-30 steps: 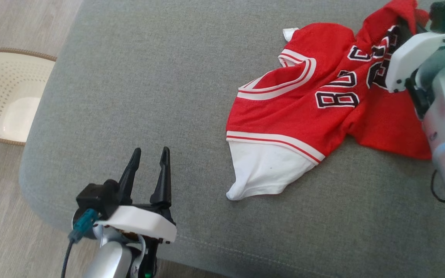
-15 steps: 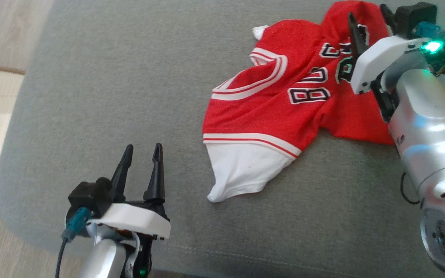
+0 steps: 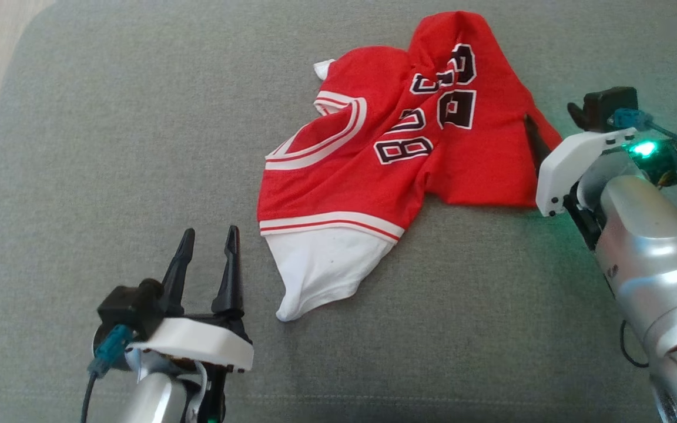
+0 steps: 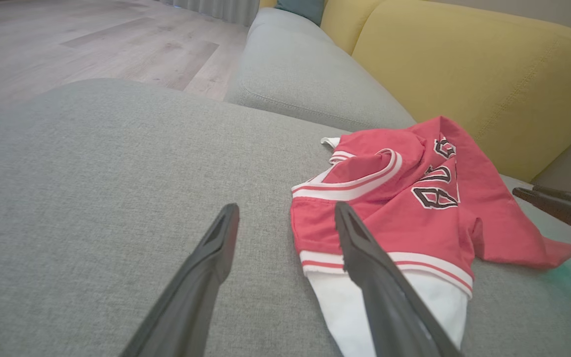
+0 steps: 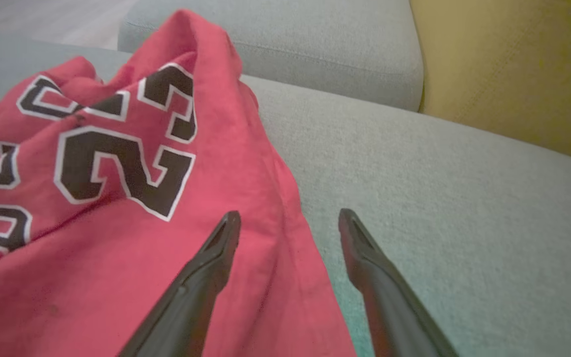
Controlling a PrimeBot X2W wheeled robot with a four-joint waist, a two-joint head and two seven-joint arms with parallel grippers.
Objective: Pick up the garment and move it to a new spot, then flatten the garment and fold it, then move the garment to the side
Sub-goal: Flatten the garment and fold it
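A red jersey (image 3: 368, 170) is seen lying crumpled on a wide grey cushion (image 3: 97, 147), a little to the right of its middle in the head view. The cloth is thin and smooth, with soft folds and one raised ridge at the far end. Black letters and numbers with white outlines are printed on it and are bent by the folds. White bands with a thin red line run along a curved opening and along a straight edge. Below that edge, a white piece of fabric with a rounded corner is spread toward the near side. The cushion is covered with a rough woven fabric and has rounded corners.

The left gripper (image 3: 210, 232) is held over the front left part of the cushion, apart from the jersey. Its two long, dark, tapered fingers are spread wide and nothing is between them. The right gripper (image 3: 552, 117) is placed at the right edge of the jersey, also spread wide and empty, with one finger over the red cloth and the other over bare cushion. A yellow backrest (image 4: 464, 74) and a pale wooden floor (image 4: 67, 39) are seen behind.
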